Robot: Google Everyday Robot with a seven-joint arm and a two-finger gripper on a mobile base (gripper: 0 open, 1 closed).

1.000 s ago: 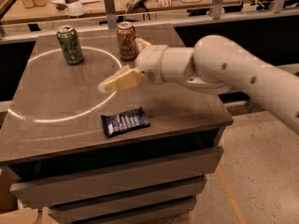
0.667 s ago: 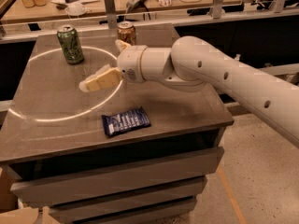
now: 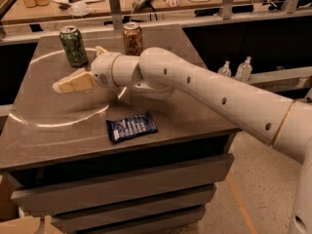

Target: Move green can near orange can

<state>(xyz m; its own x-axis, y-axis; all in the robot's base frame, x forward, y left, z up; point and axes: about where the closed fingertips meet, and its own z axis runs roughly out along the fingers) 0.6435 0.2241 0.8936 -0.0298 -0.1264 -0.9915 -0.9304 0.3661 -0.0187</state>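
Single high view, angled down onto table (image 3: 58, 135), jaws left of centre.

green can (image 3: 73, 46): tall, slim, dark green with pale print, silver top, standing up near the back left of the table (image 3: 58, 130) | orange can (image 3: 132, 39): same size, orange-brown, silver top, standing up, to the right of the green can, apart from it | gripper (image 3: 78, 77): low over the table, just in front of the green can
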